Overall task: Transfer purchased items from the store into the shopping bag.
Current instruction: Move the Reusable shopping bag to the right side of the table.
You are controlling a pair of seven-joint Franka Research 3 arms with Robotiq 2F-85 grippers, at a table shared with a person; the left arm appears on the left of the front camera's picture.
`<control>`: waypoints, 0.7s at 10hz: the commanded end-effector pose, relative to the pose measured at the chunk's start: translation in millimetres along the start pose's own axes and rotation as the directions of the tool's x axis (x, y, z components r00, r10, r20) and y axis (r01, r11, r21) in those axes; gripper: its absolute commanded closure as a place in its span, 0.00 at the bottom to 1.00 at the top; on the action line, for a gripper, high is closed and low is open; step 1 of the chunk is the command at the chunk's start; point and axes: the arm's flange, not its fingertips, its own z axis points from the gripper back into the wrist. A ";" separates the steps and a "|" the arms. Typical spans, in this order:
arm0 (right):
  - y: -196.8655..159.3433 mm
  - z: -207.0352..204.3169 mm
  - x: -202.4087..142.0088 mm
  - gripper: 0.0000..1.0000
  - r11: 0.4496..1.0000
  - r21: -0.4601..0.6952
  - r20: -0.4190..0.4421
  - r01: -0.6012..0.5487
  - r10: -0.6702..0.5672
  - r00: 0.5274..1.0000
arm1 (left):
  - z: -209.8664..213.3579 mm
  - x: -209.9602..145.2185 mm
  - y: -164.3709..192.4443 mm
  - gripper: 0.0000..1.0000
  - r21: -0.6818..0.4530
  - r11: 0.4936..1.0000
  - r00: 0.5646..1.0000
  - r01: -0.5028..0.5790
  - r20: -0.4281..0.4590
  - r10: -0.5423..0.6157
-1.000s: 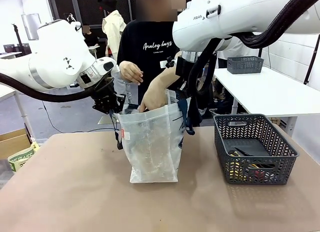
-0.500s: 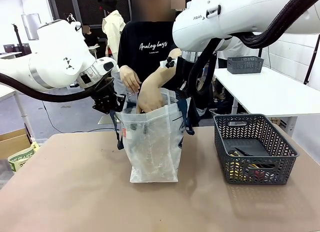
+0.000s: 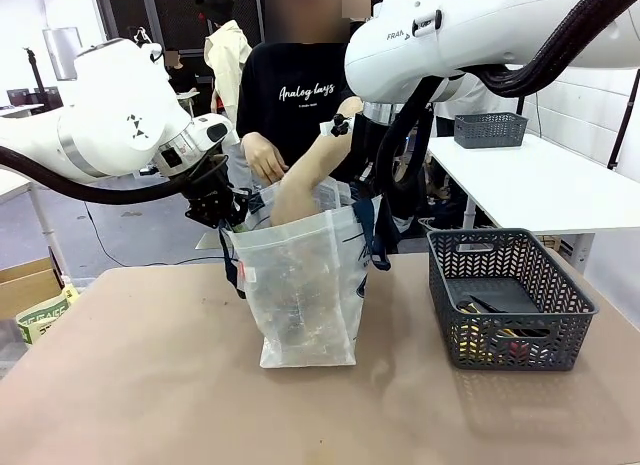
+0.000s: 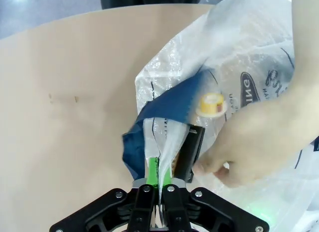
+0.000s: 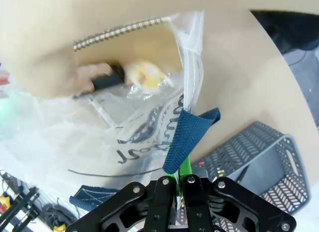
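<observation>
The clear shopping bag [image 3: 305, 285] stands open mid-table. My left gripper [image 3: 229, 211] is shut on its left rim and navy strap [image 4: 164, 100], seen up close in the left wrist view [image 4: 158, 168]. On the opposite rim, at the other strap [image 5: 187, 129], my right gripper [image 3: 377, 201] is shut as well [image 5: 180, 171]. A person's arm [image 3: 300, 185] reaches down into the bag; the hand [image 4: 249, 152] holds a small black thing [image 4: 190, 151] beside a yellowish roll [image 5: 144, 72] and a flat brown item with a spiral edge [image 5: 149, 47]. The store basket [image 3: 510, 300] holds small yellowish goods [image 3: 470, 337].
The grey basket [image 5: 259, 157] sits on the table to the right of the bag. Another grey basket [image 3: 490, 128] stands on a white table at the back right. Cardboard and packaging [image 3: 40, 310] lie off the table's left edge.
The person's hand has gone from the bag's rim down inside it, and the other hand has dropped toward the bag. Both grippers and the bag have held still.
</observation>
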 end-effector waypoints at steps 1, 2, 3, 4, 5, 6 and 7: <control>-0.3 -0.6 -0.5 1.00 1.000 0.000 -0.001 0.004 -0.004 1.000 | 0.8 0.1 0.6 1.00 0.000 1.000 1.000 -0.001 0.004 0.001; -0.3 -0.6 -0.5 1.00 1.000 0.000 -0.001 0.004 -0.004 1.000 | 0.8 0.1 0.6 1.00 0.000 1.000 1.000 -0.001 0.004 0.001; -0.3 -0.6 -0.5 1.00 1.000 0.000 -0.001 0.004 -0.004 1.000 | 0.8 0.1 0.6 1.00 0.000 1.000 1.000 -0.001 0.004 0.001; -0.3 -0.6 -0.5 1.00 1.000 0.000 -0.001 0.004 -0.004 1.000 | 0.8 0.1 0.6 1.00 0.000 1.000 1.000 -0.001 0.004 0.001; -0.3 -0.6 -0.5 1.00 1.000 0.000 -0.001 0.004 -0.004 1.000 | 0.8 0.1 0.6 1.00 0.000 1.000 1.000 -0.001 0.004 0.001; -0.3 -0.6 -0.5 1.00 1.000 0.000 -0.001 0.004 -0.004 1.000 | 0.8 0.1 0.6 1.00 0.000 1.000 1.000 -0.001 0.004 0.001; -0.3 -0.6 -0.5 1.00 1.000 0.000 -0.001 0.004 -0.004 1.000 | 0.8 0.1 0.6 1.00 0.000 1.000 1.000 -0.001 0.004 0.001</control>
